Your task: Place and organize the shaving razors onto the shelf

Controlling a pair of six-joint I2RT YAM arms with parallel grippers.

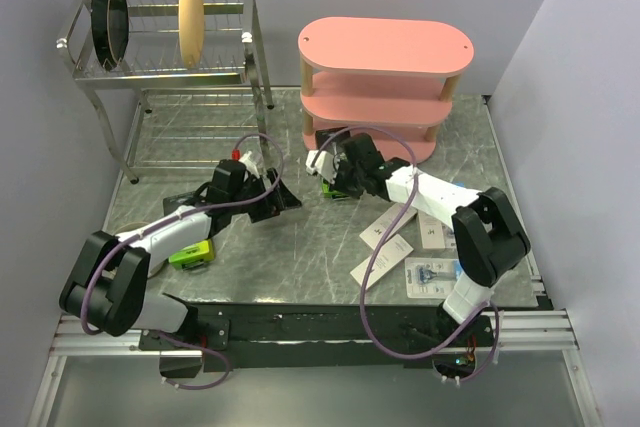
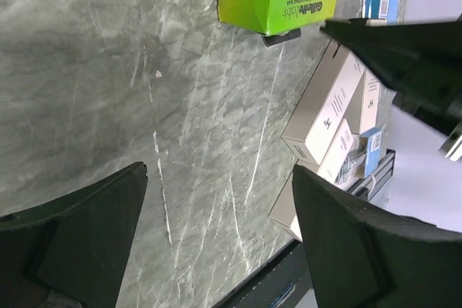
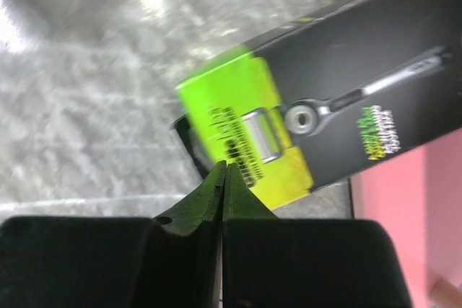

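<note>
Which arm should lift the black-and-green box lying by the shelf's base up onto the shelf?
Right. Its gripper, shut, sits at the edge of the black-and-lime box, right beside the pink shelf. The left gripper is open but over bare table, farther from both.

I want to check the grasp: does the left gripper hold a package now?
No; in the left wrist view the left gripper stands open, with only bare table between its fingers.
</note>
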